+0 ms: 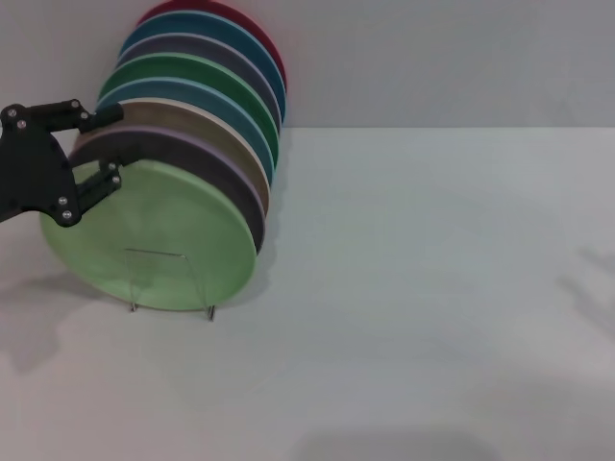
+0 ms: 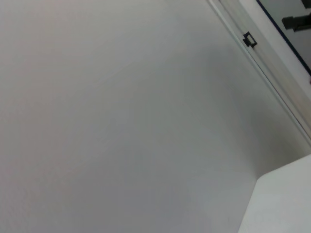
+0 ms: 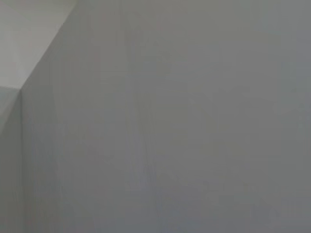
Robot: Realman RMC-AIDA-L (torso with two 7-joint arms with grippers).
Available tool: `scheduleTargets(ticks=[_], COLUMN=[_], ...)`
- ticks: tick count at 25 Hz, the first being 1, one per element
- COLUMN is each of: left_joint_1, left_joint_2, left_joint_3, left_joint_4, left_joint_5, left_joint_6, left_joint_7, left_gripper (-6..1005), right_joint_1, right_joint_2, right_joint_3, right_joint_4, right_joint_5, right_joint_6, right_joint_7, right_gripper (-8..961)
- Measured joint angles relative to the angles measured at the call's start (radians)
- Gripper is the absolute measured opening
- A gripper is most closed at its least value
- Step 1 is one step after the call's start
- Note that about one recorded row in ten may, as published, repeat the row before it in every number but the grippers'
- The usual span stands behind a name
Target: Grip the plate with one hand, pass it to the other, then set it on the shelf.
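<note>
There, at the front of a row of leaning plates, the pale green plate (image 1: 163, 240) stood on edge in the wire rack (image 1: 171, 280), which sat on the white table (image 1: 413, 317). Its face tilted toward the camera, and its lower rim rested behind the small rectangular loop at the rack's front. Just behind the plate, stacked one after another toward the grey wall (image 1: 432, 58), came a dark purple plate (image 1: 192, 158), a beige one (image 1: 207, 125), a blue one (image 1: 221, 104), a darker green one (image 1: 207, 77), another purple one (image 1: 216, 53), another blue one (image 1: 221, 29) and a red one (image 1: 255, 24) at the very back.

The left gripper (image 1: 109, 144) hovered at the plate's upper left edge. Its fingers were slightly apart: the upper finger (image 1: 96, 117) reached across the rims of the plates just behind the pale green one, while the lower finger (image 1: 101, 182) lay in front of the pale green plate's face near its rim. Whether either finger touched a plate could not be told from the head view.

The left wrist view showed the wall, a corner of the table and a pale rail with a small black clip and dark parts beyond it, and the right wrist view only bare grey surface. The right gripper appeared nowhere.
</note>
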Motion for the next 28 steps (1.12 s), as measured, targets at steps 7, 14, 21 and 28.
scheduleTargets(ticks=[7, 14, 21, 28], left_joint_1=[0.042, 0.156, 0.231, 0.333], left_joint_2=[-0.007, -0.081, -0.201, -0.253], left_joint_3=[-0.026, -0.138, -0.334, -0.495], left_joint_4=[0.012, -0.044, -0.066, -0.186], left_joint_5=[-0.067, -0.405, -0.643, -0.691], left_joint_6=[0.152, 0.223, 0.052, -0.184], left_joint_7=[0.073, 0.193, 0.216, 0.174], left_gripper=[471, 628, 625, 627], right_joint_1=[-0.002, -0.009, 0.016, 0.128], right_joint_2=[0.000, 0.003, 0.005, 0.005], right_joint_3=[-0.005, 0.001, -0.003, 0.002], right_joint_4=[0.003, -0.028, -0.315, -0.687], right_joint_5=[0.001, 0.016, 0.173, 0.528], right_joint_6=[-0.001, -0.006, -0.038, -0.142], right_joint_7=[0.000, -0.090, -0.578, -0.844], right_gripper=[607, 607, 607, 607])
